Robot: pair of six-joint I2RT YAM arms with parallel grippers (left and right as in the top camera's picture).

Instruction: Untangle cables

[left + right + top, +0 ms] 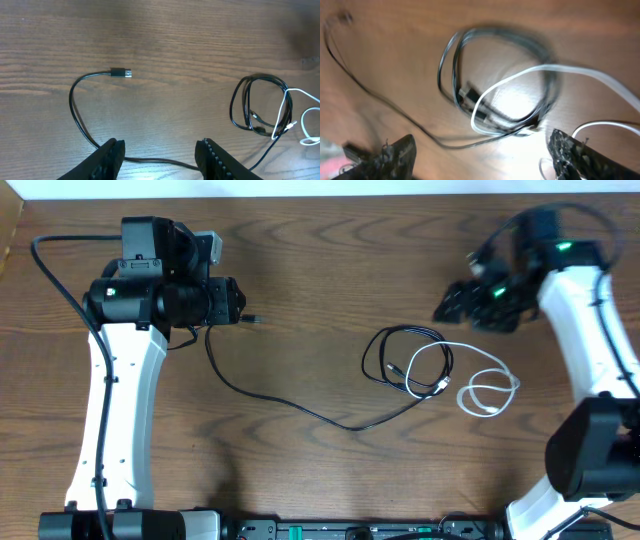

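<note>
The black cable [300, 405] runs from a plug near my left gripper across the table to a coil [405, 358] at centre right. The white cable [487, 392] loops through that coil and ends in a small coil to its right. My left gripper [236, 302] is open and empty; in the left wrist view [160, 155] the black cable [80, 120] passes between the fingers below, its plug [121, 73] lying ahead. My right gripper [455, 300] is open and empty above and to the right of the coils. The blurred right wrist view shows the black coil [455, 75] and white cable [530, 72].
The wooden table [320, 270] fills the view. Both white arms stand at the sides, left [120, 400] and right [585, 330]. A black rail [350, 530] runs along the front edge.
</note>
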